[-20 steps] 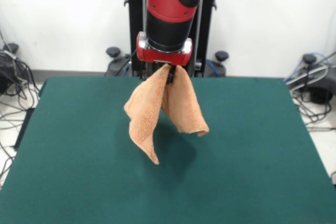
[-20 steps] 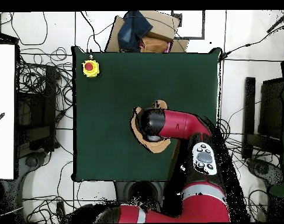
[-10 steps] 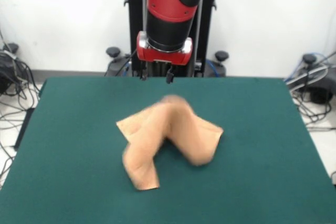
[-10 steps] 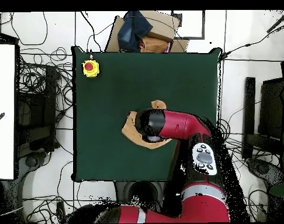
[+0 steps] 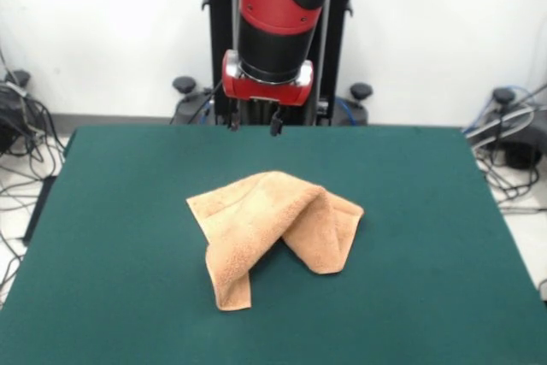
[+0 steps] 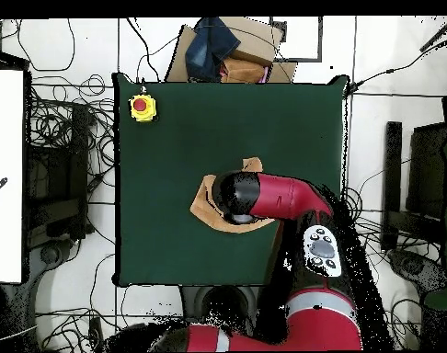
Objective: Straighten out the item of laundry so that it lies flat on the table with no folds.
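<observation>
The peach-orange towel, the item of laundry [image 5: 269,226], lies crumpled on the green table [image 5: 111,211] near its middle. It is folded over itself, with one narrow end pointing toward the front edge and a raised hump across the top. My gripper [image 5: 254,125] hangs well above it, open and holding nothing, its two short fingertips apart. In the overhead view the arm covers most of the item of laundry [image 6: 206,204], so only its left edge and a corner at the top show on the table [image 6: 172,138].
A yellow box with a red button [image 6: 143,107] sits at a table corner in the overhead view. Cables and equipment lie on the floor around the table. A cardboard box with dark cloth [image 6: 223,46] stands beyond the table's edge.
One second ago my gripper was shut on the towel, which hung in the air. It let go, the towel dropped and now rests folded on the table. The arm stayed put.
</observation>
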You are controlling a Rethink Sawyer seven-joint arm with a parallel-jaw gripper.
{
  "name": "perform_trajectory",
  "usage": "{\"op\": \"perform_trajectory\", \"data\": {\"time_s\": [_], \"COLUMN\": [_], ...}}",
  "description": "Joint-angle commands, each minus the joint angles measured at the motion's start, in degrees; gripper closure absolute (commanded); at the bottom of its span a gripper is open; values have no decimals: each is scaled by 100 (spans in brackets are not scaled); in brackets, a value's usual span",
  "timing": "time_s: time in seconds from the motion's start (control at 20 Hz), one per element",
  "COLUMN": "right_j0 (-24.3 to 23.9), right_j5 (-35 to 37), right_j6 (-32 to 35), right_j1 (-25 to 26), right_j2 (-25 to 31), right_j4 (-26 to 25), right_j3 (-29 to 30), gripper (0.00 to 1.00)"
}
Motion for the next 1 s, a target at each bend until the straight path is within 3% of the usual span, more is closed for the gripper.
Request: {"op": "perform_trajectory", "data": {"time_s": [0.05, 0.3, 0.7, 1.0], "right_j0": [-64, -28, 197, 219], "right_j5": [-451, -789, -1316, -1556], "right_j6": [140, 50, 590, 580], "right_j1": [68, 393, 1213, 1440], "right_j2": [663, 660, 513, 429], "right_j4": [-194, -403, -250, -238], "right_j3": [300, 96, -713, -912], "gripper": [0, 0, 0, 0]}}
